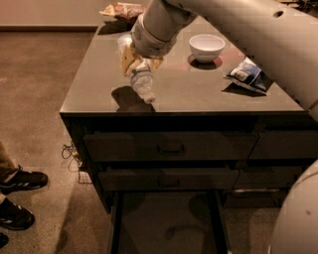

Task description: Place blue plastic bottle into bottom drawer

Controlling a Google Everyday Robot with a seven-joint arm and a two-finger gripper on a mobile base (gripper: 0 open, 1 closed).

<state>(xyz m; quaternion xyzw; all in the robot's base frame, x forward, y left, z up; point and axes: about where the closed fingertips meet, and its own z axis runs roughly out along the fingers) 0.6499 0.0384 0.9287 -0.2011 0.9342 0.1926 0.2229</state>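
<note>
My gripper (pixel 135 58) is shut on the blue plastic bottle (pixel 142 84), a small clear bottle held tilted with its white cap pointing down and toward the front. It hangs a little above the dark countertop (pixel 99 84), near the front left part, and casts a shadow below. The bottom drawer (pixel 166 223) is pulled open under the two handled drawers, and its flat dark inside shows. The bottle is above and behind the open drawer.
A white bowl (pixel 206 47) stands at the back of the countertop. A blue-white snack bag (pixel 247 74) lies at the right. Another snack bag (pixel 121 10) lies at the far back corner. A person's shoes (pixel 20 181) are on the floor at the left.
</note>
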